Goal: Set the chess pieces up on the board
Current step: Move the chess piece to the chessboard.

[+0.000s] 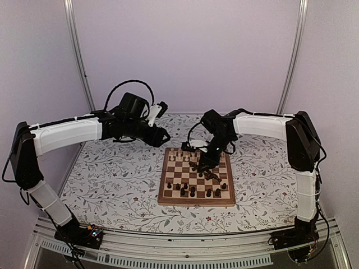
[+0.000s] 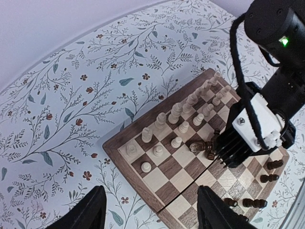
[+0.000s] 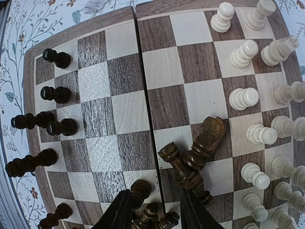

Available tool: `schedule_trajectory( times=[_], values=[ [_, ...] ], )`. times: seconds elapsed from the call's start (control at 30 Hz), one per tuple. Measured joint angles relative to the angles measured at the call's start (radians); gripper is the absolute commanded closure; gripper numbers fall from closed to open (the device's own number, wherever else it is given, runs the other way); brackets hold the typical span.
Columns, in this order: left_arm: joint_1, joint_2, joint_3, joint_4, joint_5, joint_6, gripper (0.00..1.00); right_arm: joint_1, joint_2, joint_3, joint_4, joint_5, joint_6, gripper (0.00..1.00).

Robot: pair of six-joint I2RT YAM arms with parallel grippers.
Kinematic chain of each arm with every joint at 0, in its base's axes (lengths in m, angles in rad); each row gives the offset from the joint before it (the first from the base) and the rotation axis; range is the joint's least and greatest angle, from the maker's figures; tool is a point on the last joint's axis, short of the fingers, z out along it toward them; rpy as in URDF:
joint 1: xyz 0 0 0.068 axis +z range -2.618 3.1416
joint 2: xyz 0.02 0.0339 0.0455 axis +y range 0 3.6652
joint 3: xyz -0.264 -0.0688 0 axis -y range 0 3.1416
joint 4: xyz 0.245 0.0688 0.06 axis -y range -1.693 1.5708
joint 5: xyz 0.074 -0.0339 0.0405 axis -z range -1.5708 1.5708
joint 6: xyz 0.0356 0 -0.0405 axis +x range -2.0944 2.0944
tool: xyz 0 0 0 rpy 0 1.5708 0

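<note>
The board (image 1: 168, 197) lies at the table's middle. Pale chess pieces (image 1: 180, 157) stand along its far side and dark ones (image 1: 192, 191) along its near side. In the right wrist view pale pieces (image 3: 243, 98) fill the right rows and dark pieces (image 3: 55, 93) the left edge. A dark knight (image 3: 209, 136) and another dark piece (image 3: 183, 171) lie toppled mid-board. My right gripper (image 3: 155, 214) hangs open low over a heap of fallen dark pieces (image 3: 150, 219), which lies between its fingers. My left gripper (image 2: 150, 210) is open and empty, high above the board's corner (image 2: 114, 148).
The floral table surface (image 1: 112, 179) surrounds the board. The right arm's black wrist (image 2: 267, 71) reaches over the board's middle in the left wrist view. The left arm (image 1: 73, 131) stretches across the back left. Metal frame posts (image 1: 78, 56) rise at the rear corners.
</note>
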Motion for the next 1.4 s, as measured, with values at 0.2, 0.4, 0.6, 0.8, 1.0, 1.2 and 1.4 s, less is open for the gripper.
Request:
schedule_trajectory(
  times=[0.2, 0.4, 0.6, 0.8, 1.0, 1.2, 1.4],
  values=[
    [0.0, 0.0, 0.0, -0.001, 0.0, 0.002, 0.32, 0.004, -0.002, -0.005, 0.008, 0.005, 0.0, 0.64],
    [-0.001, 0.005, 0.002, -0.003, 0.0, 0.003, 0.32, 0.003, -0.002, -0.005, 0.007, 0.003, 0.0, 0.64],
    [-0.002, 0.008, 0.003, -0.008, 0.001, 0.003, 0.32, 0.003, -0.002, -0.005, 0.006, 0.003, 0.0, 0.64],
    [-0.002, 0.01, 0.004, -0.013, 0.001, 0.003, 0.32, 0.003, -0.006, -0.005, 0.005, 0.002, 0.0, 0.62],
    [-0.003, 0.018, 0.006, -0.023, 0.003, 0.006, 0.31, 0.003, -0.024, -0.014, 0.0, -0.008, 0.0, 0.62],
    [-0.005, 0.025, 0.009, -0.027, 0.004, 0.006, 0.31, 0.003, -0.027, -0.037, -0.004, -0.015, -0.001, 0.63],
    [-0.005, 0.026, 0.012, -0.029, 0.004, 0.006, 0.31, 0.007, -0.027, -0.039, -0.005, -0.014, -0.004, 0.7]
  ],
)
